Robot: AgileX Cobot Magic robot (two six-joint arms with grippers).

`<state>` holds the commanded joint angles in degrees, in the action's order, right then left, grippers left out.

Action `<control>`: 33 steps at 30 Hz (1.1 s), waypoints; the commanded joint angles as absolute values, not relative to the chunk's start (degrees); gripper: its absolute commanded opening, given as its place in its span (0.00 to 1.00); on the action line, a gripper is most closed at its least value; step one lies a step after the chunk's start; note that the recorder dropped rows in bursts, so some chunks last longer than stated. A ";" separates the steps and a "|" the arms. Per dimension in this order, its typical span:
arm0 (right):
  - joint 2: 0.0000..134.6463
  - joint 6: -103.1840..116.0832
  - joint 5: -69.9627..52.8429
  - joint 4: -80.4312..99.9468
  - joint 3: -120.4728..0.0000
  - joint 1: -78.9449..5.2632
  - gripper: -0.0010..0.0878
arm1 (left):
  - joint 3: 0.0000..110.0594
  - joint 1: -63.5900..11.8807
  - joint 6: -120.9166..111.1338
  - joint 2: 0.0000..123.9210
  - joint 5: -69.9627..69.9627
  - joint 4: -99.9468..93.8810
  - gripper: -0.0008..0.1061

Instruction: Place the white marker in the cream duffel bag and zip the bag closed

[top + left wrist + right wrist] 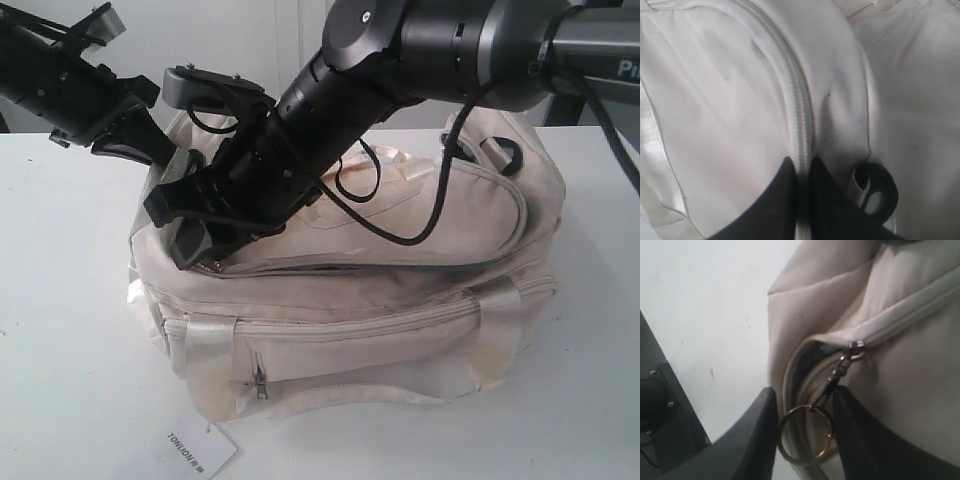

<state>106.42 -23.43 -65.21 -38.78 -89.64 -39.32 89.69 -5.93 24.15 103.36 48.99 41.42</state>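
At the desk's centre sits the cream duffel bag, its white tag at 7 o'clock. It looks light, soft and limp: the cloth sags and creases, so it will likely bunch and slide under a pull unless it is braced. The shiny webbing handles look slippery and are poor places to hold.

The gold ring on the zipper pull is the firmest thing to grasp. The right tool, at the bag's 9 o'clock end, has its 2 jaws set wide but snug against the ring's rim, which reads as a grip across it. A short stretch of zipper teeth beyond the slider is not yet closed.

The left tool, at 10 o'clock, is nearly closed, pinching the zipped seam near a black end ring.

No view shows the white marker; presumably it is inside. The right arm hides much of the bag's top, and how firmly the ring is clamped is hard to judge.
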 joint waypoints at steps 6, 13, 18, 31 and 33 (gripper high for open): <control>104.97 -24.15 -66.09 -38.48 -89.89 -39.32 0.01 | 89.69 -5.93 24.15 103.36 47.20 38.57 0.01; 101.73 -24.15 -66.99 -35.29 -90.74 -39.32 0.01 | 89.69 -5.93 24.15 103.36 44.80 36.22 0.01; 100.08 -24.15 -69.86 -30.61 -90.74 -39.32 0.01 | 89.69 -5.93 24.15 103.36 44.45 35.91 0.01; 98.77 -23.75 -69.96 -12.03 -90.74 -39.32 0.01 | 89.69 -5.93 24.15 103.36 44.48 35.02 0.01; 98.77 -23.75 -69.96 -10.17 -90.74 -39.32 0.01 | 89.69 -5.93 24.15 103.36 44.48 34.61 0.01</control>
